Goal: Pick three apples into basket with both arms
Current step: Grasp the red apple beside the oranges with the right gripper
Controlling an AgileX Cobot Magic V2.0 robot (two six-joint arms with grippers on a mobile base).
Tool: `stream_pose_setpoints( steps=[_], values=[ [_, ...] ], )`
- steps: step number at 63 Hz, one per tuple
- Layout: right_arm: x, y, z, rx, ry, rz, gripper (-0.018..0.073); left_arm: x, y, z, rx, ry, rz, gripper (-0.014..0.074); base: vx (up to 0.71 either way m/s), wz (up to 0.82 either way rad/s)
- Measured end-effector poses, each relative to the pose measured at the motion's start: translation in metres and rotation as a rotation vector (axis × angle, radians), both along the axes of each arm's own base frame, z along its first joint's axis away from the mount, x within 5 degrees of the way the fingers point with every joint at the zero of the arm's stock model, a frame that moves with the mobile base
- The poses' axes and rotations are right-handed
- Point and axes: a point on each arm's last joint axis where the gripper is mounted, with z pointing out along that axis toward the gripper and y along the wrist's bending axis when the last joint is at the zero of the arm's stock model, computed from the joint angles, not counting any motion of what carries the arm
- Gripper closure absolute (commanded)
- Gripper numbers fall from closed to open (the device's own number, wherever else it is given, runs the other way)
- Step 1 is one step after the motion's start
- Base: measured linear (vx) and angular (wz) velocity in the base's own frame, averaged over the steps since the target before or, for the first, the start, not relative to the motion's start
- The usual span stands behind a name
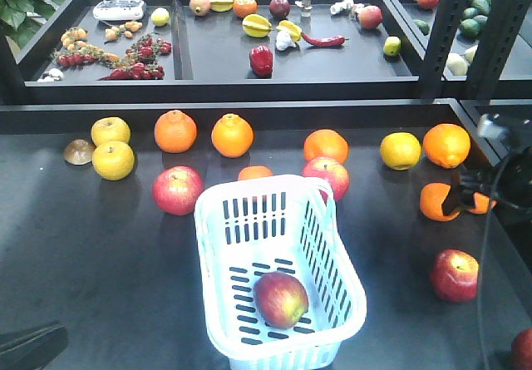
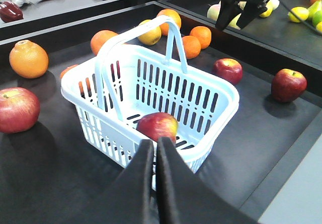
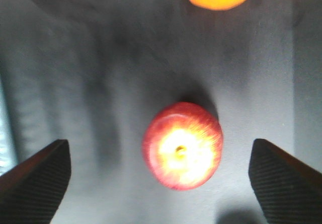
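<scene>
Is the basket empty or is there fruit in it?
Not empty. One apple sits inside the basket, on its slotted bottom; nothing else is in there.

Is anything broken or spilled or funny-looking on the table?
Nothing looks broken or spilled. The basket only sits turned at a slant on the table, with one apple resting inside it.
</scene>
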Motion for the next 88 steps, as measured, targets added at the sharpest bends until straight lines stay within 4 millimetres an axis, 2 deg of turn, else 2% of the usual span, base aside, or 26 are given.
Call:
stream_pose_setpoints(
  steps=[27, 48, 57, 62, 68, 77, 82, 85, 88],
  values=[
    [0.01, 0.013, -0.062, -0.02, 0.148, 0.063, -0.0091, 0.0, 0.0, 0.0, 0.0, 0.0, 0.0, 0.0603, 0.0, 0.0],
    [0.011, 0.012, -0.09, -0.056, 0.221, 0.032, -0.0075, 0.0, 0.0, 0.0, 0.0, 0.0, 0.0, 0.0603, 0.0, 0.0],
    [0.01, 0.011, -0.097, -0.06, 0.247, 0.036, -0.0034, 0.0, 0.0, 0.0, 0.0, 0.0, 0.0, 0.0603, 0.0, 0.0],
    [0.01, 0.011, -0.098, -0.061, 0.256, 0.037, 0.0027, 0.0, 0.0, 0.0, 0.0, 0.0, 0.0, 0.0603, 0.0, 0.0],
    [0.008, 0.011, -0.098, -0.056, 0.278, 0.037, 0.0144, 0.0, 0.0, 0.0, 0.0, 0.0, 0.0, 0.0603, 0.0, 0.0],
    [0.005, 0.012, -0.094, -0.047, 0.306, 0.043, 0.0389, 0.0, 0.0, 0.0, 0.0, 0.0, 0.0, 0.0603, 0.0, 0.0],
    [0.004, 0.013, -0.077, -0.044, 0.28, 0.054, 0.0505, 0.0, 0.0, 0.0, 0.0, 0.0, 0.0, 0.0603, 0.0, 0.0],
    [0.003, 0.014, -0.061, -0.038, 0.24, 0.065, 0.0568, 0.0, 0.0, 0.0, 0.0, 0.0, 0.0, 0.0603, 0.0, 0.0],
    [0.002, 0.016, -0.044, -0.028, 0.196, 0.074, 0.0574, 0.0, 0.0, 0.0, 0.0, 0.0, 0.0, 0.0603, 0.0, 0.0]
  ],
)
